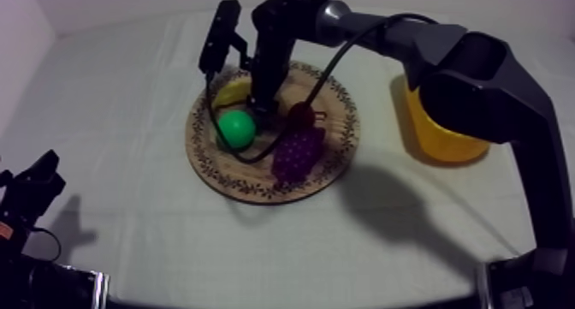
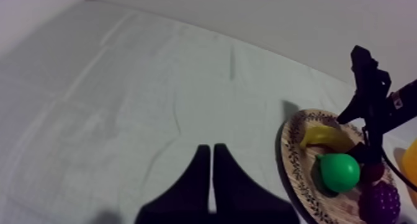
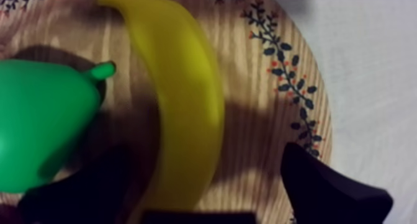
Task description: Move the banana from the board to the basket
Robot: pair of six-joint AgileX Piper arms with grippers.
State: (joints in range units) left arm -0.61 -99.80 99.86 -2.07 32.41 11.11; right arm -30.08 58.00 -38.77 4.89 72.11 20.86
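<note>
The yellow banana point(image 3: 186, 96) lies on the round wooden board point(image 3: 267, 71) beside a green pear point(image 3: 43, 127). My right gripper point(image 3: 205, 170) is open just above it, one black finger point(image 3: 329, 189) on each side of the banana's near end. From above, the right gripper point(image 1: 261, 103) points down at the banana point(image 1: 229, 95) on the far part of the board point(image 1: 338, 163). The yellow basket point(image 1: 441, 128) stands to the right of the board. My left gripper point(image 2: 213, 170) is shut on nothing, low over the cloth at the left point(image 1: 34, 184).
On the board also lie the pear point(image 1: 235, 128), a bunch of purple grapes point(image 1: 298, 151) and a small red fruit point(image 1: 301, 115). The right arm's long link crosses above the basket. Bare cloth stretches to the left and front of the board.
</note>
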